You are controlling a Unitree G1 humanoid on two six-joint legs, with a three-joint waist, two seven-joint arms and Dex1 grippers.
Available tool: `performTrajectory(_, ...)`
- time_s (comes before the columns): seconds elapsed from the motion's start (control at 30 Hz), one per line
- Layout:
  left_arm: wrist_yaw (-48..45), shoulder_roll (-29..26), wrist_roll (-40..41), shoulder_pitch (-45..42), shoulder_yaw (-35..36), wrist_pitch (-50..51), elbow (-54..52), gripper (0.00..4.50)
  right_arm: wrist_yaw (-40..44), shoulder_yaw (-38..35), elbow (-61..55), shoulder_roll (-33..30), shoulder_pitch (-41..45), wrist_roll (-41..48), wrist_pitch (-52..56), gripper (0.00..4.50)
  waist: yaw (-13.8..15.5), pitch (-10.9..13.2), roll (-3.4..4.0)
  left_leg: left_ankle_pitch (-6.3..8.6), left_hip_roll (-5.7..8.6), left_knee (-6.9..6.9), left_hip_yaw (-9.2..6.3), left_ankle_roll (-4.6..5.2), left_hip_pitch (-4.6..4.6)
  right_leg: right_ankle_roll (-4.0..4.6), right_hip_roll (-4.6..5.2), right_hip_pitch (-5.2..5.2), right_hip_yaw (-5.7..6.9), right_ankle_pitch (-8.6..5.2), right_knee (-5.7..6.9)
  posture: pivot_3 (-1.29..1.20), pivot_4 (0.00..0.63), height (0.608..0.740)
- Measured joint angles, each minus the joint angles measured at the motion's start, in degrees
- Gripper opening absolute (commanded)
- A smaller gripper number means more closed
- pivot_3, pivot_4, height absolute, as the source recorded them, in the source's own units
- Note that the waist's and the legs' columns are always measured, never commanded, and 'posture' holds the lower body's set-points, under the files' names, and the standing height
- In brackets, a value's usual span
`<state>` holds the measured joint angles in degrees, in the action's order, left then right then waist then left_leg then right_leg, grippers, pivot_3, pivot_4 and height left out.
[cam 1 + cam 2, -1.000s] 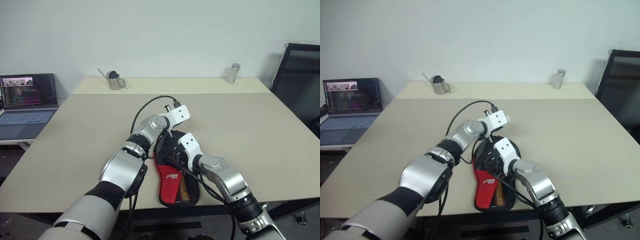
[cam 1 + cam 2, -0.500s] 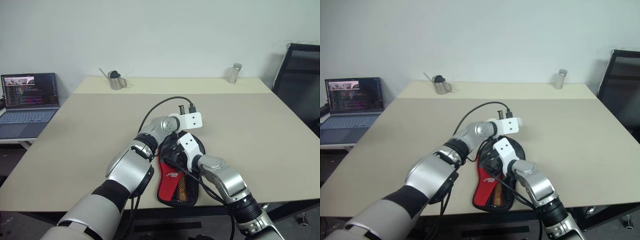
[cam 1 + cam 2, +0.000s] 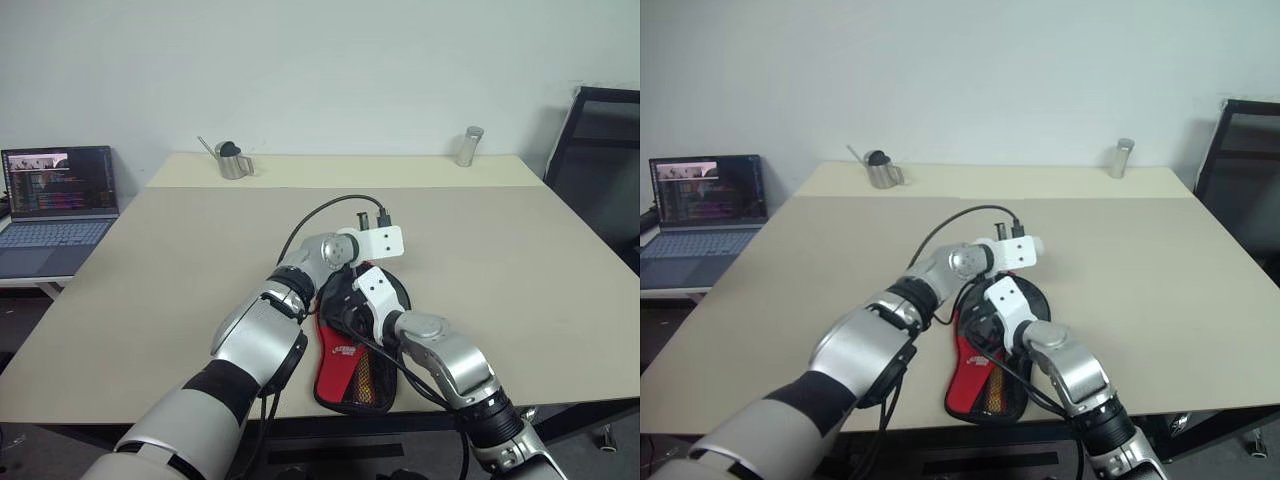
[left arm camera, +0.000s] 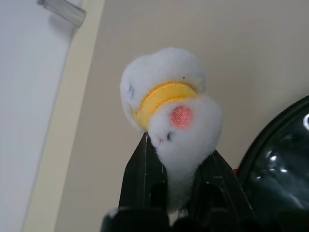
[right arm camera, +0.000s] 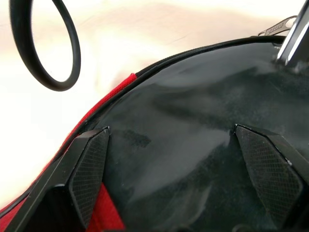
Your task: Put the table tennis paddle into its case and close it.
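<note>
The case (image 3: 345, 362) lies near the table's front edge, red mesh-pocket end toward me and black round end away. My left gripper (image 4: 178, 151) hovers at that far end, shut on the white and yellow duck charm (image 4: 169, 96), which sticks up from between the black fingers. My right gripper (image 5: 171, 137) is open, its pads (image 5: 89, 164) spread wide over the case's black round part (image 5: 183, 125). A metal zip pull (image 5: 277, 28) shows at the case's rim. The paddle is hidden.
The beige table (image 3: 180, 260) reaches far back. A small metal watering can (image 3: 230, 160) and a metal cylinder (image 3: 467, 145) stand by the wall. A laptop (image 3: 55, 200) is open at the left, a black chair (image 3: 600, 170) at the right. A black cable (image 3: 320, 212) loops above the case.
My left gripper has moved to the right along the case's far rim and rolled, with the duck charm still in it. The right gripper has stayed put.
</note>
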<state>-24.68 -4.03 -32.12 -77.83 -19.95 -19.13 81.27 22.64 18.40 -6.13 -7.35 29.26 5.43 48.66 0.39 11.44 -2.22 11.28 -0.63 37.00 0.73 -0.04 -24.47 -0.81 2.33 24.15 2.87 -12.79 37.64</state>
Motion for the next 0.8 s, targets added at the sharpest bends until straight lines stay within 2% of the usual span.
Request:
performTrajectory(0.1,-1.0,0.4,0.0,0.7,0.0,0.0,0.0,0.20,0.0,0.2,-1.4,-0.2,-0.1,0.3,1.8,4.50,-0.1,0.0,0.00,0.00,-0.01,0.00,0.00,0.00,0.00,0.00,0.00,0.01,0.00,0.00,0.00,0.00,0.150,0.740)
performTrajectory(0.2,-2.9,0.7,1.0,1.3,0.6,0.1,0.0,1.15,-0.1,0.2,-2.9,-0.4,-0.2,0.4,3.6,4.50,-0.2,0.0,0.00,0.00,-0.01,0.00,0.00,0.00,0.00,0.00,0.00,0.01,0.00,0.00,0.00,0.00,0.150,0.740)
performTrajectory(0.5,-5.6,0.1,2.8,1.4,2.0,-0.4,-0.5,4.45,0.7,-0.3,-6.9,-1.1,-0.4,2.1,8.7,4.50,-0.4,0.0,0.00,0.00,-0.01,-0.01,0.00,0.00,-0.01,0.00,0.00,0.03,0.00,0.00,0.00,0.00,0.150,0.740)
performTrajectory(0.7,-9.6,-6.1,5.6,2.4,4.1,-3.5,-2.2,4.45,2.8,-2.3,-12.0,-5.0,-0.4,5.3,13.8,4.50,-0.6,0.0,0.01,0.00,-0.05,-0.03,0.02,0.00,-0.02,0.00,-0.02,0.09,-0.01,0.00,0.02,0.00,0.150,0.740)
performTrajectory(0.8,-13.5,-9.2,9.2,3.6,7.0,-5.1,-3.0,4.45,5.0,-5.8,-16.1,-6.2,-0.3,9.2,16.8,4.50,-0.6,0.0,0.01,0.00,-0.05,-0.03,0.00,0.00,-0.06,0.01,-0.02,0.11,0.00,0.00,0.01,0.00,0.150,0.740)
